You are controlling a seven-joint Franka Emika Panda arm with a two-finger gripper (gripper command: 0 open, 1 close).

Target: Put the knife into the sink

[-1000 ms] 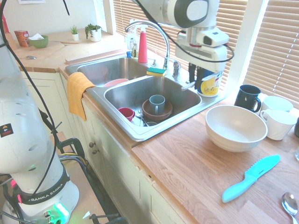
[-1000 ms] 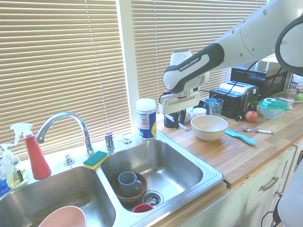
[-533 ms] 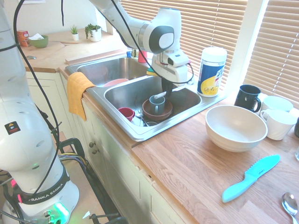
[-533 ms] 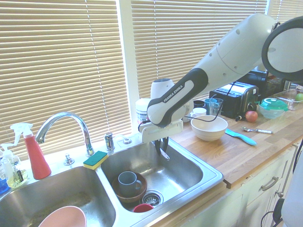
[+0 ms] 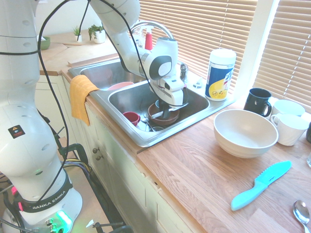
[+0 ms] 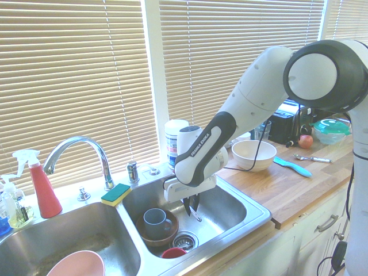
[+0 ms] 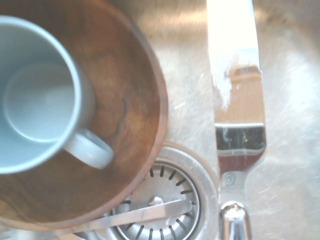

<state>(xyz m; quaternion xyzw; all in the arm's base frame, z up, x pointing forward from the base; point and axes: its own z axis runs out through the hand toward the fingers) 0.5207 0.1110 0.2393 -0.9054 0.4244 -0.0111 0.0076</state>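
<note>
Over the sink point(image 6: 233, 208), the tool point(image 6: 191, 204) points downward, gripping the knife point(image 6: 196, 214).

The white Franka arm point(image 5: 22, 116) rises upright from its base point(image 5: 51, 206), where a green light glows beside a dark band lettered FRANKA EMIKA. Up high it bends at the elbow point(image 6: 313, 77), a big round joint with a dark ring around a pale cap. From there the forearm point(image 6: 250, 89) slopes down, narrowing to a dark, lettered stretch before the rounded wrist point(image 6: 198, 161). Below hangs the two-finger gripper point(image 6: 191, 213), its wide white housing slightly tilted in the second exterior view. Its short black fingers point(image 6: 195, 202) point downward and are closed in a grip.
</note>
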